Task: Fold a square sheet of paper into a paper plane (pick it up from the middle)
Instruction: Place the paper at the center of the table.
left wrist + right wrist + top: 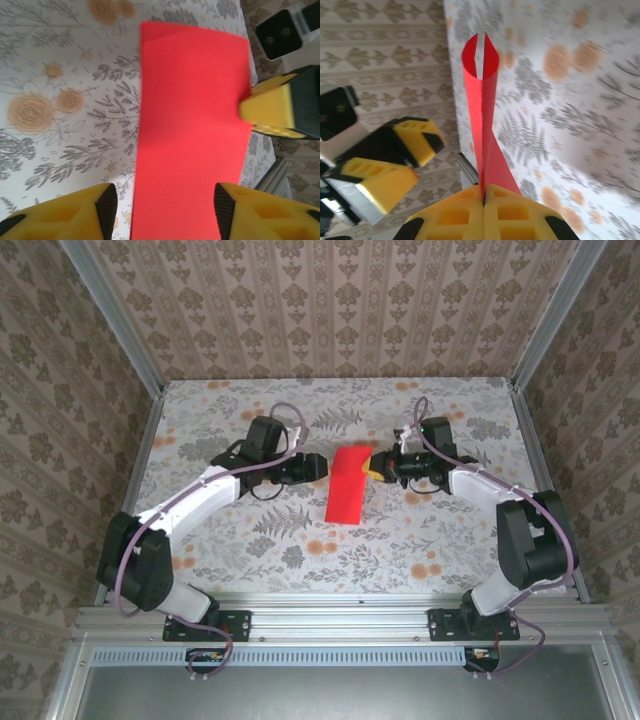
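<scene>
Your right gripper (484, 199) is pinched tight on the right edge of the red sheet of paper (346, 488). That sheet is doubled over into a long strip over the middle of the flowered table (240, 540), and its layers bulge apart in a loop away from the grip. Your left gripper (165, 205) sits just left of the sheet, jaws apart. Its yellow fingers (240, 212) are spread either side of the paper's end, gripping nothing.
</scene>
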`<state>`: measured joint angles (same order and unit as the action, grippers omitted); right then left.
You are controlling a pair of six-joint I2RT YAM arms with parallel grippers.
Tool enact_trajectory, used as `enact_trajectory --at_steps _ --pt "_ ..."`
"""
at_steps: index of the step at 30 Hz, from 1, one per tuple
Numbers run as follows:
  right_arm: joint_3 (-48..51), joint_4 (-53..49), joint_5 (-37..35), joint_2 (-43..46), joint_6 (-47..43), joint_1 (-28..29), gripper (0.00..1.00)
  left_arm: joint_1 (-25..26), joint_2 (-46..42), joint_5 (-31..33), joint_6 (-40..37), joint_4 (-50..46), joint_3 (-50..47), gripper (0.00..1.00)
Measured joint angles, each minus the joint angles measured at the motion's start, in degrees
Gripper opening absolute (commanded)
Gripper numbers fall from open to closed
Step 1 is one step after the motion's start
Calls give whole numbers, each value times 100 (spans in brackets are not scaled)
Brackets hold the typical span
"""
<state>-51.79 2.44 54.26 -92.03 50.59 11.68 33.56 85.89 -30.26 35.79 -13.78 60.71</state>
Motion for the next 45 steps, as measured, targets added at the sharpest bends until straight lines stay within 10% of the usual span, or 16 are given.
enact_trajectory --at_steps 18,45 --pt "127 -575 -20 -1478 -1366 -79 6 789 2109 57 280 754 188 27" --pt "623 -310 -544 -1187 -1362 275 28 811 2551 369 -9 590 328 21"
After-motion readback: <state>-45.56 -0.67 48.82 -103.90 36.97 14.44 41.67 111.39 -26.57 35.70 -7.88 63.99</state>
